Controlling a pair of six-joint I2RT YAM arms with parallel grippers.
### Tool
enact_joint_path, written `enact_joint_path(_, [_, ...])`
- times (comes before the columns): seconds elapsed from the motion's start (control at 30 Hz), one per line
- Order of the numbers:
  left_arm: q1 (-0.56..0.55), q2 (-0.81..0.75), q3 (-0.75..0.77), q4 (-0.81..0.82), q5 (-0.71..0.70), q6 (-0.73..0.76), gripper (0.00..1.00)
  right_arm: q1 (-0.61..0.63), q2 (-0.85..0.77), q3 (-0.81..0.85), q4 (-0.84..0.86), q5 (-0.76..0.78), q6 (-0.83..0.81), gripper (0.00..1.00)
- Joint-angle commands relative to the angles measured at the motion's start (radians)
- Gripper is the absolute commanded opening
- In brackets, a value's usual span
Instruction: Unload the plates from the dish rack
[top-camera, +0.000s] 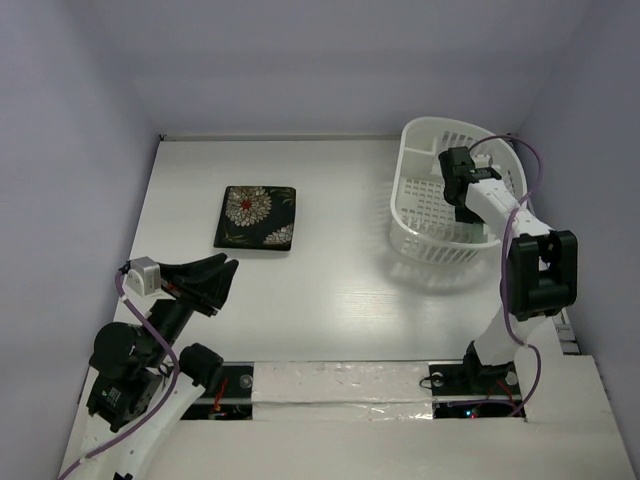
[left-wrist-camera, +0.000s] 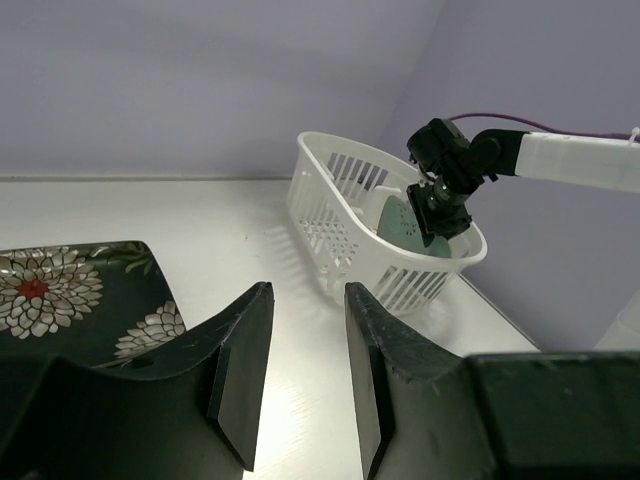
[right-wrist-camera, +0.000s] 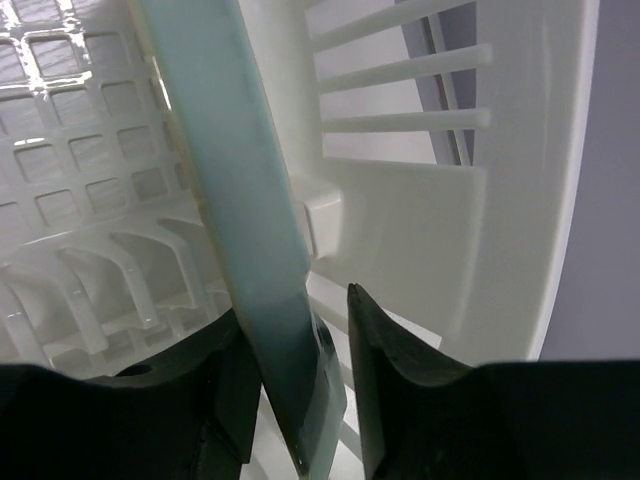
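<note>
Top external view: the white table (top-camera: 340, 300) carries 1 black flowered plate (top-camera: 257, 218), lying flat left of centre, and the dish rack (top-camera: 420, 215) at the far right, well apart from that plate. The right gripper (top-camera: 462, 198) reaches down inside the rack near its right wall; the left gripper (top-camera: 218, 278) hovers low over the near left of the table, just short of the flowered plate. Left wrist view: the left gripper (left-wrist-camera: 306, 365) stands parted by a moderate gap with nothing between its 2 fingers; the black flowered plate (left-wrist-camera: 70, 290) lies at lower left, and beyond it the dish rack (left-wrist-camera: 340, 215) holds 1 mint-green plate (left-wrist-camera: 398, 222) standing on edge, with the right gripper (left-wrist-camera: 440, 208) at its upper rim. Right wrist view: inside the dish rack (right-wrist-camera: 440, 230) the mint-green plate (right-wrist-camera: 245, 200) runs edge-on between the 2 fingers of the right gripper (right-wrist-camera: 300, 400). The jaws are narrow about it; it lies against the left finger, but whether both fingers press on it cannot be told.
</note>
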Motion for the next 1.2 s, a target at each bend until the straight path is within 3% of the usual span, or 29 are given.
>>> enact_joint_path(0.0, [-0.007, -0.017, -0.003, 0.037, -0.005, -0.003, 0.32, 0.010, -0.006, 0.026, -0.014, 0.072, -0.009, 0.41])
enact_joint_path(0.1, [-0.007, -0.019, -0.003, 0.036, -0.005, -0.003, 0.32, 0.054, -0.006, 0.041, -0.040, 0.133, -0.012, 0.21])
enact_joint_path(0.3, [-0.007, -0.012, -0.004, 0.039, 0.006, -0.003, 0.33, 0.163, 0.041, 0.117, -0.170, 0.320, -0.005, 0.00])
enact_joint_path(0.53, [-0.007, -0.008, -0.004, 0.039, 0.004, -0.005, 0.34, 0.211, 0.072, 0.140, -0.212, 0.446, 0.028, 0.00])
enact_joint_path(0.83, [-0.007, 0.006, -0.006, 0.042, 0.009, -0.006, 0.35, 0.211, -0.021, 0.170, -0.224, 0.618, 0.123, 0.00])
enact_joint_path(1.0, [-0.007, 0.020, -0.009, 0.042, 0.013, -0.008, 0.35, 0.211, -0.043, 0.242, -0.209, 0.600, 0.168, 0.00])
enact_joint_path(1.17, [-0.007, 0.021, -0.010, 0.043, 0.012, -0.008, 0.36, 0.211, -0.164, 0.276, -0.056, 0.499, 0.070, 0.00])
